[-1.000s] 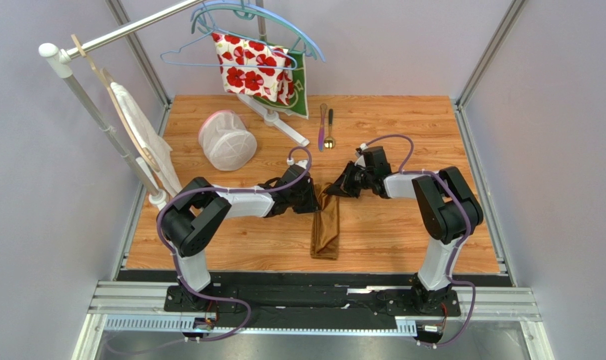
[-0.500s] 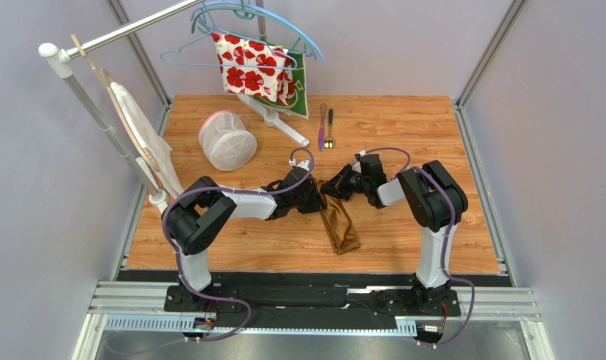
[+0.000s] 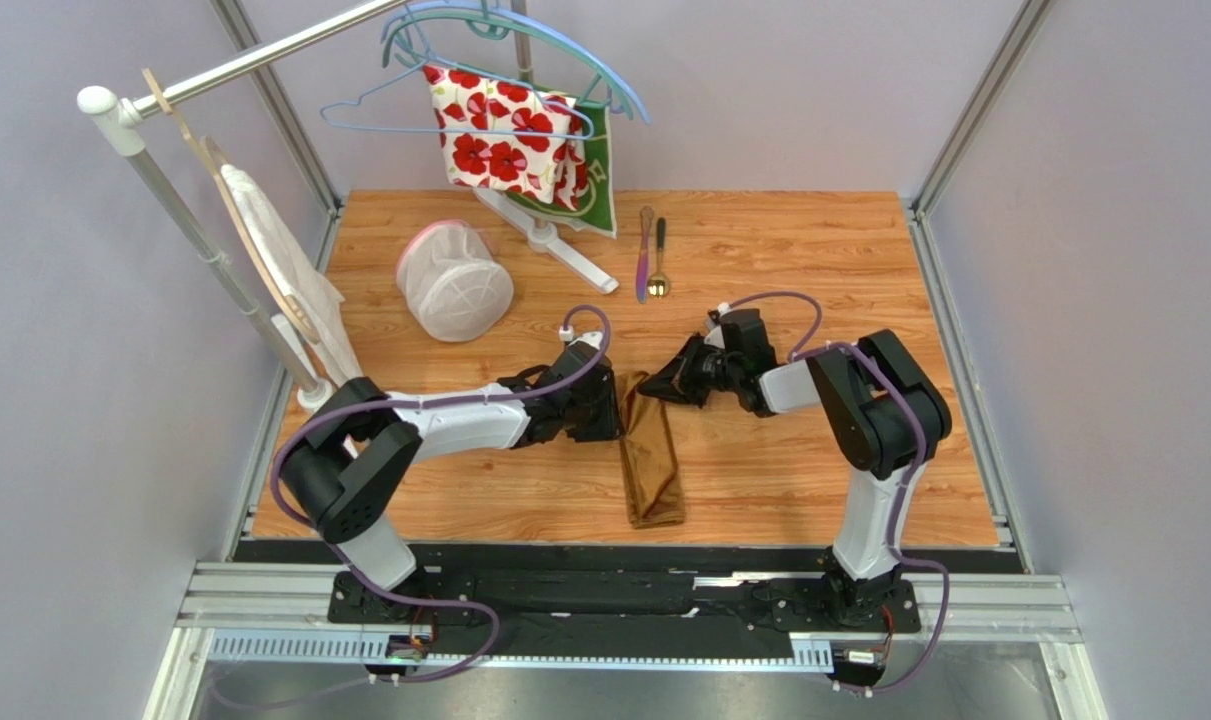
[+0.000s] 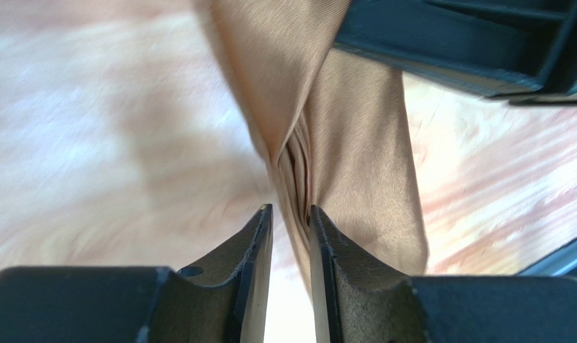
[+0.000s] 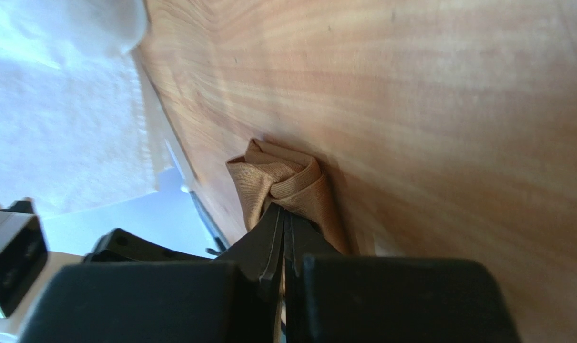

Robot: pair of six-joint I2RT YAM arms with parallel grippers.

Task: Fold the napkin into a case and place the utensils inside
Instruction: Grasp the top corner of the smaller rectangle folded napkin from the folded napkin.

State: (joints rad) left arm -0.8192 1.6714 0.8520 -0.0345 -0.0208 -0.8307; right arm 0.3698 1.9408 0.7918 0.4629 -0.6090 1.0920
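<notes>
Looking from above, my left claw (image 3: 620, 420) sits against the left edge of the napkin (image 3: 653, 477), a narrow folded strip. My right claw (image 3: 652, 387) pinches its far end, and the utensils (image 3: 650, 255) lie well beyond both claws.

Left wrist: my left claw (image 4: 290, 211) is released, fingers slightly apart, with the napkin (image 4: 355, 164) just ahead of the tips.

Right wrist: my right claw (image 5: 282, 214) is clenched on a bunched napkin (image 5: 277, 179) corner.
</notes>
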